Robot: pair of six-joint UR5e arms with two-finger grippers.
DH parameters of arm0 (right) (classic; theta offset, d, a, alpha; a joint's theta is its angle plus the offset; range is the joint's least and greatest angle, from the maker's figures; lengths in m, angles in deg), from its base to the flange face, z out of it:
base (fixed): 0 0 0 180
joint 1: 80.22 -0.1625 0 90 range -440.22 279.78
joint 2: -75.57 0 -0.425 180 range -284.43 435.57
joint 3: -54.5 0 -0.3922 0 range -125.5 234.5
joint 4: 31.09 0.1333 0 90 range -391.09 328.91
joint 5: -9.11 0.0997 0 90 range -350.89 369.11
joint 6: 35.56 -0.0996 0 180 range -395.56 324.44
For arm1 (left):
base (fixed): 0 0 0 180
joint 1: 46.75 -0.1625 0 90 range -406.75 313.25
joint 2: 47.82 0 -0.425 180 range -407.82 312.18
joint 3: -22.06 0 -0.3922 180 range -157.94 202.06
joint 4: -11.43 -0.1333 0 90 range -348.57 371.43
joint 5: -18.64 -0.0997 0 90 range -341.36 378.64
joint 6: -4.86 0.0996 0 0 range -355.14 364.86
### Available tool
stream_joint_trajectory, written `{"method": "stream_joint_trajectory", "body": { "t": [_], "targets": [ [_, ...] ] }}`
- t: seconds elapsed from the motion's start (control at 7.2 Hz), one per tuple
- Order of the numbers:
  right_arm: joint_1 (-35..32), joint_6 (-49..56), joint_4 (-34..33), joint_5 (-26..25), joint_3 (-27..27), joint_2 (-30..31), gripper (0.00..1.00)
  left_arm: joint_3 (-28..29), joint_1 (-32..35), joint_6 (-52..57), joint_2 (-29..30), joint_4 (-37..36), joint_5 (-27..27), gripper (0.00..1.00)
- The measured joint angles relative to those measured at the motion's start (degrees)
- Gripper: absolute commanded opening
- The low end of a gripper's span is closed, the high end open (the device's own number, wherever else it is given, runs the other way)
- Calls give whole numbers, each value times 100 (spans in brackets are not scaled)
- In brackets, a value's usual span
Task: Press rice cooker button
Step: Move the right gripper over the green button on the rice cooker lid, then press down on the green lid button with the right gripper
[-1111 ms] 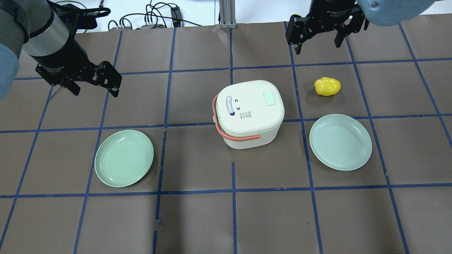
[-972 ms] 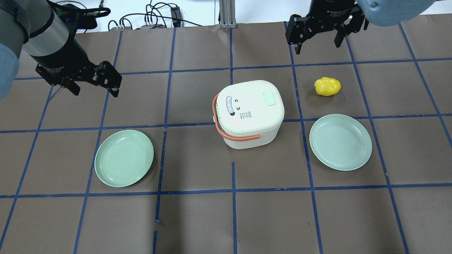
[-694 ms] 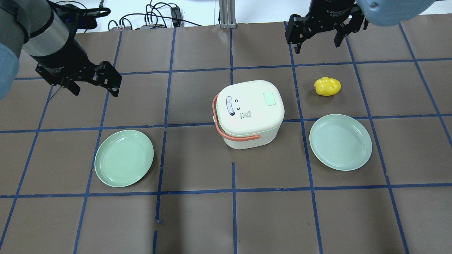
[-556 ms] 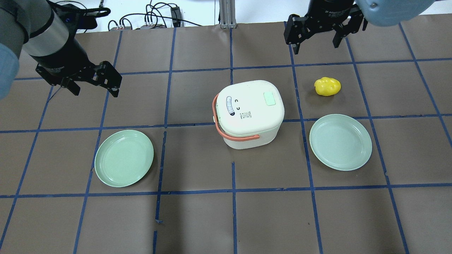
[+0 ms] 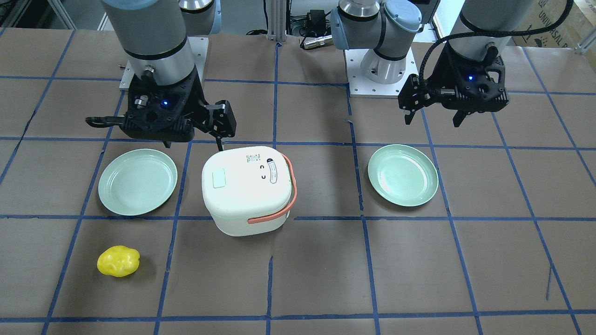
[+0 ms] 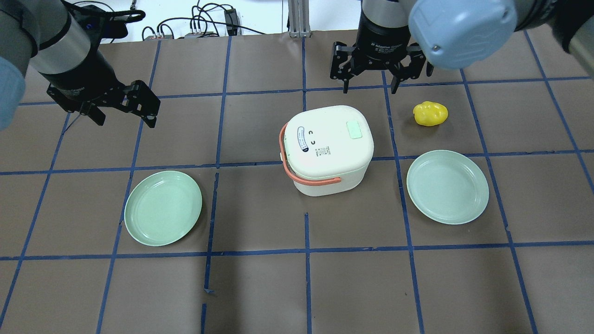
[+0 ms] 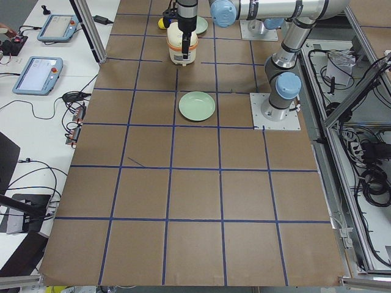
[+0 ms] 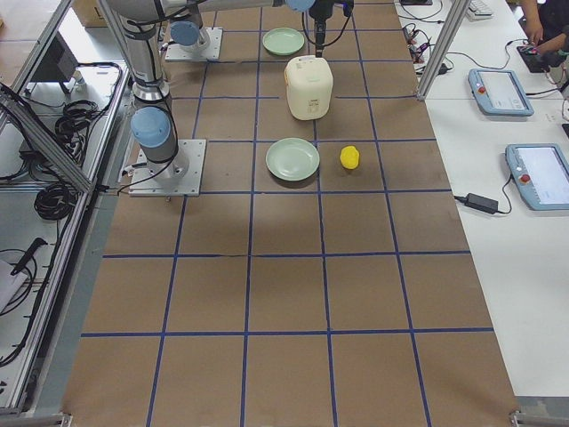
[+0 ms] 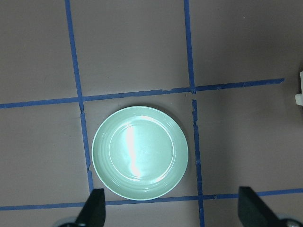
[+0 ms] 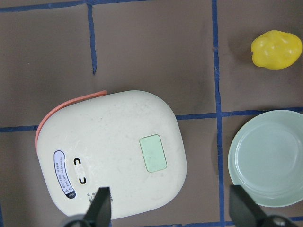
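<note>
Now, front-facing: the rice cooker (image 5: 244,190) sits near the middle of the table (image 5: 419,260), lid closed, salmon handle (image 5: 279,211) folded down. The right gripper (image 5: 193,137) hangs by its robot-side edge, clear of the lid, jaws spread wide, nothing held. The left gripper (image 5: 433,118) hangs near the left plate (image 5: 402,175), likewise wide open and empty. The right plate (image 5: 138,181) lies near the cooker, with a yellow lumpy item (image 5: 118,261) beyond it.

Overhead: the right gripper appears past the cooker's far edge, so it is high up; exact footing unclear. A mint-green rectangle (image 6: 354,129) sits on the lid's right half, untouched.

Side views: the far arm in the left-end view hangs over the cooker; jaw state not read there.

Left wrist: left plate centred below, fingertips (image 9: 94,208) at the bottom corners, wide apart.

Right wrist: lid and rectangle below, fingertips (image 10: 100,208) wide apart at the bottom edge, no contact.
</note>
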Motion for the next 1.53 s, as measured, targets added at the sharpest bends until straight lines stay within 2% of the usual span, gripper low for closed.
{"method": "stream_joint_trajectory", "body": {
  "t": [0.14,0.42,1.53],
  "targets": [
    [-37,21,-55,6,111,-13,12,0,0,0,0,0,0,100],
    [-67,260,-157,9,301,-110,11,0,0,0,0,0,0,100],
    [-16,657,-866,16,776,-445,10,0,0,0,0,0,0,100]
  ]
}}
